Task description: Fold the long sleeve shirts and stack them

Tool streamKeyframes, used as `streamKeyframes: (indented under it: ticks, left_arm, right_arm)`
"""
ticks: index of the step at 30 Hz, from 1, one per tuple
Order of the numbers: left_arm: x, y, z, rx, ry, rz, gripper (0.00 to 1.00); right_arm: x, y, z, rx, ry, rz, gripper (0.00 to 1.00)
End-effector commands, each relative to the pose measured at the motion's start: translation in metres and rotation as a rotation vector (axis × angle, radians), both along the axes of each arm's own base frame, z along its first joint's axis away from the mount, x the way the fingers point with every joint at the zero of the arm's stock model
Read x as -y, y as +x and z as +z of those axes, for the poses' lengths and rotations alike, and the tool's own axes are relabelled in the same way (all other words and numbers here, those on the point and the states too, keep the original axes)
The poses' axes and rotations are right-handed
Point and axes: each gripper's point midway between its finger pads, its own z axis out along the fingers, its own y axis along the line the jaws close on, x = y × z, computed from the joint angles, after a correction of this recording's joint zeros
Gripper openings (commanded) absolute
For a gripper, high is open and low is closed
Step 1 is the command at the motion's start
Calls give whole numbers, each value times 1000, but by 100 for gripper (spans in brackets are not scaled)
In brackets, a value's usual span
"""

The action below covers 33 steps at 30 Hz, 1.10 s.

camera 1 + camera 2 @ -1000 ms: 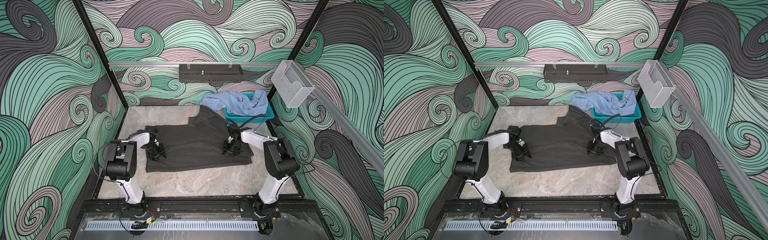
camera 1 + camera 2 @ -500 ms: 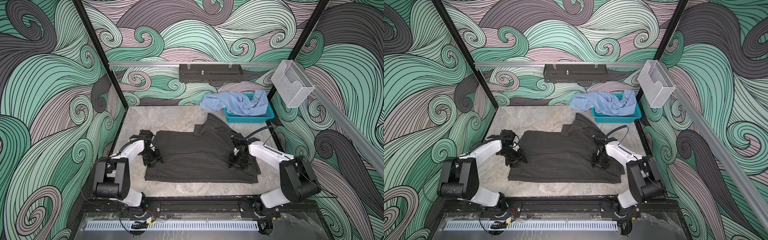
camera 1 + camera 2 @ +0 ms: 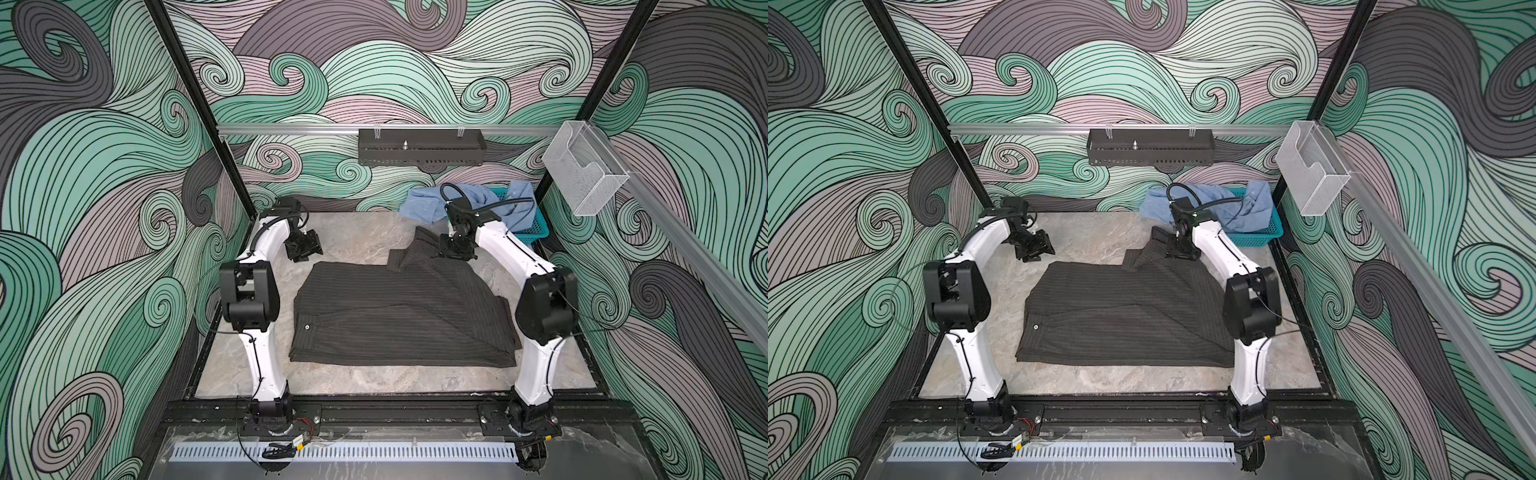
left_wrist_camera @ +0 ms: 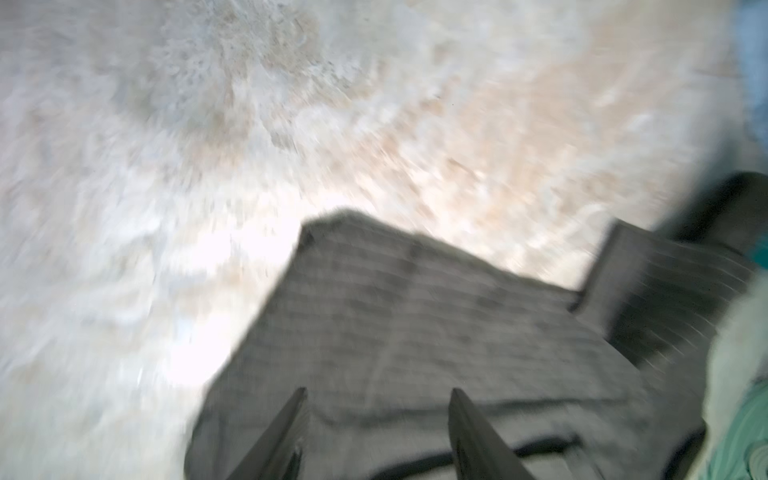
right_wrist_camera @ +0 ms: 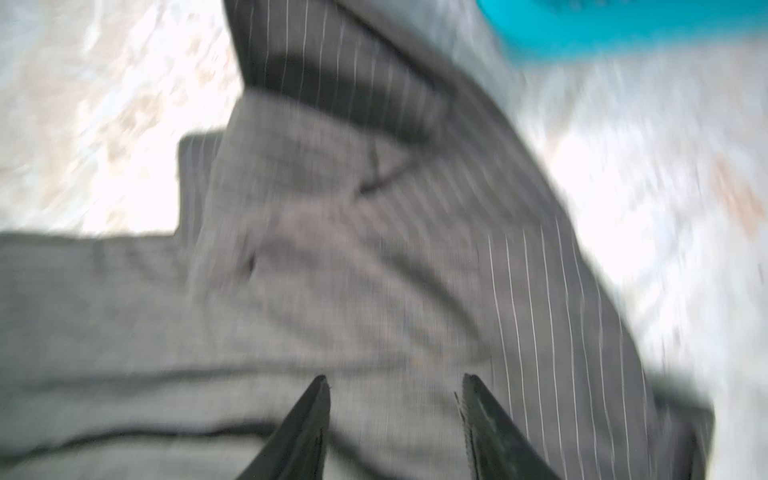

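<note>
Both hands have let go of the grey shirt

Since a moment ago, both arms have pulled back toward the far wall. My left hand (image 3: 305,249) hangs over bare bench (image 3: 357,237), just past the far left corner of the grey striped shirt (image 3: 399,320). My right hand (image 3: 455,249) hangs over the shirt's far right flap. The blurry wrist views show what the top views cannot: the fingers (image 4: 286,428) stand apart with nothing between them. The grey shirt lies folded in the middle of the bench. The blue shirt (image 3: 422,208) sits heaped on the teal basket (image 3: 536,228) in the far right corner. Bare bench shows along the grey shirt's near and left edges.
</note>
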Motion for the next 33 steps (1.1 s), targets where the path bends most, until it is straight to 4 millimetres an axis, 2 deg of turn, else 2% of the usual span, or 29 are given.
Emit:
streamKeyframes:
  ticks: [1,4,7,10,13,19,25,31,33]
  left_arm:
    - [-2,-13,-19,-116,10,-36,56]
    - [0,-7,-38,-146,-2,-51,56]
    - [4,-1,-47,-165,-26,-64,56]
    - [5,6,-51,-156,-31,-79,56]
    - [8,12,-55,-162,-47,-89,56]
    - [7,11,-75,-216,-46,-102,54]
    - [4,23,-79,-180,-29,-97,53]
    - [6,21,-90,-218,-27,-105,39]
    - [6,20,-92,-222,-26,-108,32]
  right_arm:
    - [-2,22,-13,-14,-41,46,54]
    - [-19,45,-22,-11,6,57,56]
    - [-41,58,-24,-5,49,93,58]
    - [-61,63,-23,15,59,131,60]
    - [-72,67,-29,20,59,134,62]
    - [-71,70,-44,-10,37,100,65]
    - [-70,76,-52,-10,33,84,68]
    - [-59,77,-73,-49,13,20,67]
    - [-55,79,-77,-59,19,-5,64]
